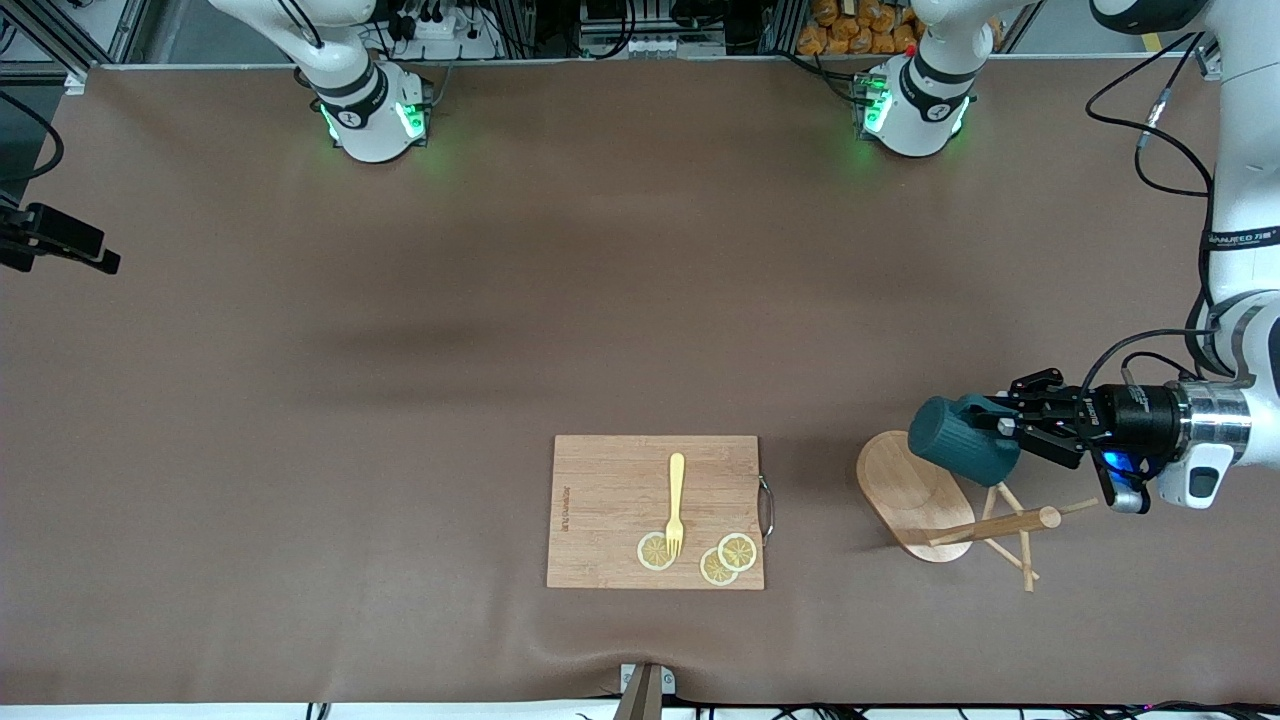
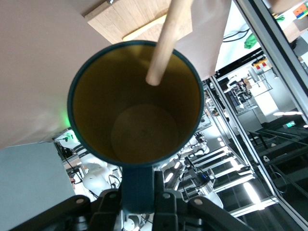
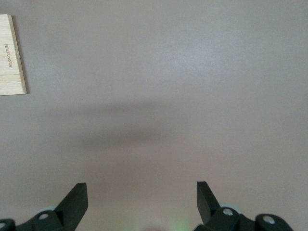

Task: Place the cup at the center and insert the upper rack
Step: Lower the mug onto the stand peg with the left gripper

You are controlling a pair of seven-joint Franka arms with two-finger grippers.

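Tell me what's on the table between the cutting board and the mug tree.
Nothing: in the front view only bare brown table lies between the cutting board and the mug tree.

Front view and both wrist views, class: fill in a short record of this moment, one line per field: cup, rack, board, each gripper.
cup: teal cup, held sideways in the air over the mug tree's base
rack: mug tree toward the left arm's end
board: cutting board carrying a fork and lemon slices
left gripper: shut on the cup's handle
right gripper: open, empty, over bare table
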